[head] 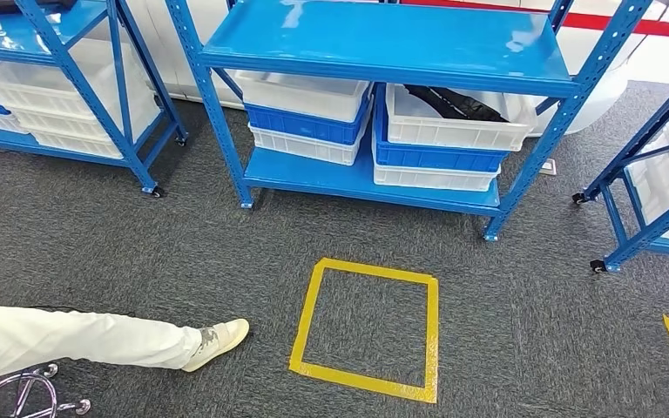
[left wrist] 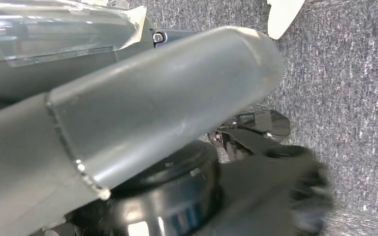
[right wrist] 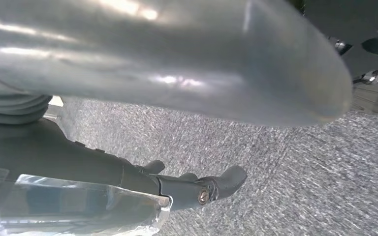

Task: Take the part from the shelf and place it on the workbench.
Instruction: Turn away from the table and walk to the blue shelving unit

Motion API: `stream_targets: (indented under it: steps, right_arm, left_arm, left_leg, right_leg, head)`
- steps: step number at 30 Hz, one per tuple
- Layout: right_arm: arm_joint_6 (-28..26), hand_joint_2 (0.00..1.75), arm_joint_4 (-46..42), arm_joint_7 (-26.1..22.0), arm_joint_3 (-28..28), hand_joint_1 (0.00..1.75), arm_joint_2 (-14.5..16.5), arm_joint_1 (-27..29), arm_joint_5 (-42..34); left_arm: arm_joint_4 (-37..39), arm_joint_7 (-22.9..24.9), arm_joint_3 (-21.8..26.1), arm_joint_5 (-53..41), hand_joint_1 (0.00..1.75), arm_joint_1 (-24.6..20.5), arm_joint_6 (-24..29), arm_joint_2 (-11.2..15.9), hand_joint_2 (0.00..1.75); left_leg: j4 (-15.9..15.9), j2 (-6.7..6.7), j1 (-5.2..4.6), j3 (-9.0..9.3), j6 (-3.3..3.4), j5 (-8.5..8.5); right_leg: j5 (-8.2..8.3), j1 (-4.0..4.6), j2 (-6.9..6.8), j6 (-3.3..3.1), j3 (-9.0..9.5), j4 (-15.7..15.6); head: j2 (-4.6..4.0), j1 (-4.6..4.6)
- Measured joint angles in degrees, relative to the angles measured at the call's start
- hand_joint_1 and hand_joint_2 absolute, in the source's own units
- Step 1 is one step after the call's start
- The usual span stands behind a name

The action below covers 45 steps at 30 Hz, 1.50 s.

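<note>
Fingers first: on my right hand (right wrist: pixel 192 189) the dark fingers (right wrist: pixel 226 179) stretch out loosely under the thick grey thumb, apart from it and closed on nothing, with only grey carpet (right wrist: pixel 285 162) beyond them. My left hand (left wrist: pixel 256 130) hangs the same way beside my body; what I see of its fingers (left wrist: pixel 266 123) past the thumb looks empty and slack, though much of the hand is hidden.

Ahead of me stands the blue shelf (head: pixel 383 43), and on its lower level sit stacked white and blue bins. The white bin (head: pixel 457 117) on the right holds a dark, long part (head: pixel 453 103), which I judge to be the thing I must fetch (the neighbouring bins show nothing I can make out). A yellow taped square (head: pixel 368 326) lies on the floor between me and the shelf; a person's white-clad leg and shoe (head: pixel 218 341) reach in from the left.

To do this step well, I should walk squarely up to the right-hand stack, likely stopping on the taped square, keep clear of that leg, and raise a hand only once the bin is within easy reach under the upper shelf board.
</note>
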Motion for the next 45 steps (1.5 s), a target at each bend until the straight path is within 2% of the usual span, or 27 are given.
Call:
stream_targets:
  steps: [1,2,3,5,6,7,11,13,15,16,17,18,20,22,24,27,28,31,32,33,34,36,37,39,42,43,45]
  right_arm:
    - [0.0,0.0,0.0,-0.07,0.0,0.0,-0.02,0.02,0.14]
    - [0.0,0.0,0.0,-0.16,0.0,0.0,-0.03,0.06,0.28]
    - [0.0,0.0,0.0,-0.31,0.0,0.0,-0.04,0.11,0.39]
    - [0.05,0.0,0.01,-0.74,0.0,0.0,-0.03,0.16,0.63]
    - [0.09,0.0,0.01,-0.95,0.0,0.0,-0.04,0.13,0.74]
    - [0.13,0.0,0.01,-1.1,0.0,0.0,-0.07,0.08,0.84]
    - [0.16,0.0,0.0,-1.43,0.0,0.0,-0.24,0.07,0.93]
    - [0.18,0.0,0.0,-1.55,0.01,0.0,-0.26,-0.01,0.93]
    - [0.19,0.0,0.0,-1.61,0.02,0.0,-0.28,0.01,0.93]
    - [0.2,0.0,0.01,-1.62,0.02,0.0,-0.32,0.14,0.94]
    - [0.2,0.0,0.01,-1.63,0.02,0.0,-0.36,0.29,1.0]
    - [0.2,0.0,0.02,-1.63,0.02,0.0,-0.4,0.4,1.1]
    - [0.2,0.0,0.02,-1.67,0.03,0.0,-0.52,0.47,1.36]
    - [0.31,0.0,0.01,-1.73,0.07,0.0,-0.61,0.37,1.66]
    - [0.47,0.0,0.01,-1.78,0.14,0.0,-0.62,0.38,2.01]
    - [0.58,0.0,0.01,-1.82,0.28,0.0,-0.58,0.47,2.4]
    - [0.59,0.0,0.0,-1.83,0.37,0.0,-0.56,0.39,2.5]
    - [0.59,0.0,0.0,-1.85,0.64,0.0,-0.59,0.26,2.74]
    - [0.59,0.0,0.0,-1.85,0.73,0.0,-0.6,0.32,2.81]
    - [0.59,0.0,0.0,-1.85,0.82,0.0,-0.6,0.41,2.88]
    - [0.59,0.0,0.01,-1.85,0.91,0.0,-0.58,0.49,2.93]
    - [0.59,0.0,0.01,-1.87,1.03,0.0,-0.5,0.53,3.06]
    - [0.59,0.0,0.01,-1.89,1.05,0.0,-0.46,0.44,3.1]
    - [0.59,0.0,0.01,-1.91,1.07,0.0,-0.44,0.25,3.18]
    - [0.59,0.0,0.01,-1.91,1.07,0.0,-0.43,0.15,3.29]
    - [0.59,0.0,0.02,-1.91,1.08,0.0,-0.42,0.06,3.33]
    - [0.59,0.0,0.02,-1.92,1.1,0.0,-0.4,-0.05,3.41]
  left_arm:
    - [0.0,0.02,0.0,0.14,0.0,0.06,0.03,0.03,0.0]
    - [0.0,0.04,0.01,0.27,0.0,0.11,0.07,0.08,0.0]
    - [0.0,0.06,0.02,0.39,0.0,0.13,0.13,0.13,0.0]
    - [0.0,0.08,0.02,0.55,0.0,0.12,0.28,0.21,0.0]
    - [0.0,0.08,0.02,0.59,0.0,0.08,0.33,0.22,0.0]
    - [0.0,0.08,0.01,0.61,0.0,0.02,0.38,0.22,0.0]
    - [0.0,0.08,0.03,0.63,0.0,-0.01,0.51,0.19,0.0]
    - [0.0,0.08,0.04,0.64,0.0,-0.01,0.55,0.17,0.0]
    - [0.0,0.08,0.03,0.64,0.0,-0.03,0.56,0.17,0.0]
    - [0.0,0.08,0.03,0.67,0.0,0.0,0.56,0.17,0.0]
    - [0.0,0.09,0.04,0.74,0.0,0.06,0.56,0.17,0.0]
    - [0.0,0.09,0.04,0.82,0.0,0.12,0.57,0.17,0.0]
    - [0.0,0.11,0.05,1.02,0.0,0.21,0.64,0.14,0.0]
    - [0.0,0.14,0.07,1.18,0.0,0.18,0.85,0.09,0.0]
    - [0.0,0.16,0.1,1.44,0.0,0.14,1.02,0.06,0.0]
    - [0.0,-0.29,0.15,1.64,0.0,0.1,0.78,0.09,0.0]
    - [0.0,-0.5,0.15,1.66,0.0,0.03,0.64,0.12,0.0]
    - [0.0,-0.81,0.19,1.74,0.0,0.04,0.31,0.26,0.0]
    - [0.0,-0.85,0.21,1.78,0.0,0.15,0.25,0.33,0.0]
    - [0.0,-0.86,0.25,1.79,0.0,0.27,0.21,0.39,0.0]
    - [0.0,-0.89,0.28,1.81,0.0,0.34,0.2,0.44,0.0]
    - [0.0,-0.95,0.32,1.83,0.0,0.4,0.2,0.54,0.0]
    - [0.0,-0.99,0.33,1.83,0.0,0.38,0.21,0.57,0.0]
    - [0.0,-1.03,0.35,1.83,0.0,0.43,0.21,0.62,0.0]
    - [0.0,-1.07,0.41,1.9,0.0,0.56,0.27,0.66,0.0]
    - [0.0,-1.08,0.44,1.95,0.0,0.5,0.31,0.66,0.0]
    - [0.0,-1.09,0.52,2.1,0.0,0.36,0.43,0.67,0.0]
  left_leg:
    - [2.56,0.02,0.06,-1.95,-0.15,-0.31]
    - [2.79,0.05,0.11,-2.86,-0.18,0.81]
    - [0.58,0.08,0.16,-2.5,-0.1,3.05]
    - [-7.26,0.2,0.13,0.31,0.37,8.03]
    - [-10.31,0.21,-0.01,1.56,0.7,9.28]
    - [-12.04,0.2,-0.22,2.3,1.07,9.64]
    - [-13.6,-0.18,-0.52,3.46,3.08,9.59]
    - [-13.86,-0.12,-0.4,4.14,3.66,9.76]
    - [-13.84,-0.07,-0.47,4.33,3.91,9.46]
    - [-13.83,-0.11,-0.52,4.48,3.95,9.26]
    - [-13.82,-0.18,-0.56,4.7,3.93,9.0]
    - [-13.81,-0.27,-0.58,5.02,3.83,8.72]
    - [-13.81,-0.35,-0.58,5.9,3.46,8.02]
    - [-13.81,-0.32,-0.69,6.64,2.82,7.2]
    - [-13.34,-0.26,-0.81,7.38,2.09,6.77]
    - [-10.98,-0.09,-0.59,7.3,1.08,5.67]
    - [-8.7,-0.04,-0.45,6.09,0.71,4.73]
    - [0.47,0.06,-0.16,-0.38,-0.07,1.24]
    - [1.55,0.07,-0.11,-1.92,-0.14,1.04]
    - [0.73,0.09,-0.07,-2.54,-0.08,2.02]
    - [-1.94,0.11,-0.05,-2.25,0.07,4.2]
    - [-8.43,0.28,-0.22,-0.65,0.62,9.07]
    - [-10.46,0.36,-0.43,-0.14,0.96,10.01]
    - [-11.65,0.35,-0.91,0.12,1.87,9.56]
    - [-12.8,0.13,-0.82,2.27,3.48,10.34]
    - [-12.9,0.13,-0.72,3.0,3.81,10.36]
    - [-12.96,0.12,-0.69,3.66,4.14,9.76]
  right_leg:
    - [-0.24,0.01,0.02,-0.11,0.27,0.0]
    - [-0.54,0.01,0.07,-0.11,0.64,0.0]
    - [-0.88,0.0,0.13,0.01,1.1,0.0]
    - [-1.66,0.05,0.21,0.42,1.95,-0.04]
    - [-2.05,0.23,0.22,0.74,2.24,-0.09]
    - [-2.36,0.35,0.21,1.13,2.43,-0.27]
    - [-2.43,0.5,0.12,3.0,3.47,1.08]
    - [-4.74,0.38,0.11,2.92,1.33,4.98]
    - [-7.56,0.35,0.12,2.81,-2.99,12.22]
    - [-8.24,0.35,0.11,2.94,-4.96,14.91]
    - [-8.02,0.36,0.11,3.27,-6.1,15.81]
    - [-6.8,0.36,0.11,3.67,-6.12,14.44]
    - [-2.51,0.36,0.07,4.26,-3.79,7.07]
    - [-0.67,0.61,-0.13,3.4,-1.83,1.59]
    - [-0.89,0.8,-0.25,1.91,-1.48,0.64]
    - [-0.46,0.16,-0.08,0.77,0.29,0.39]
    - [-0.61,-0.01,-0.05,0.51,0.83,0.34]
    - [-1.39,0.04,-0.01,-0.08,1.51,0.35]
    - [-1.76,0.05,0.03,-0.11,1.86,0.35]
    - [-2.16,0.06,0.08,-0.06,2.34,0.35]
    - [-2.63,0.05,0.12,0.05,2.92,0.35]
    - [-3.53,0.11,0.14,0.43,3.9,0.25]
    - [-3.92,0.16,0.14,0.74,4.17,0.09]
    - [-4.0,0.42,0.12,1.71,5.0,-0.05]
    - [-4.27,0.59,0.11,2.84,5.24,1.93]
    - [-4.9,0.55,0.11,2.79,4.03,4.18]
    - [-6.96,0.44,0.13,2.36,-0.5,10.98]
  head:
    - [0.0,-0.01]
    - [0.0,-0.02]
    - [0.0,-0.03]
    - [0.0,0.0]
    - [0.0,0.05]
    - [0.0,0.07]
    - [0.0,0.11]
    - [0.0,0.28]
    - [0.0,0.4]
    - [0.0,0.38]
    - [0.0,0.4]
    - [0.0,0.41]
    - [0.0,0.46]
    - [0.0,0.47]
    - [0.0,0.45]
    - [0.0,0.34]
    - [0.0,0.28]
    - [0.0,0.16]
    - [0.0,0.12]
    - [0.0,0.13]
    - [0.0,0.12]
    - [0.0,0.22]
    - [0.0,0.24]
    - [0.0,0.38]
    - [0.0,0.35]
    - [0.0,0.4]
    - [0.0,0.44]
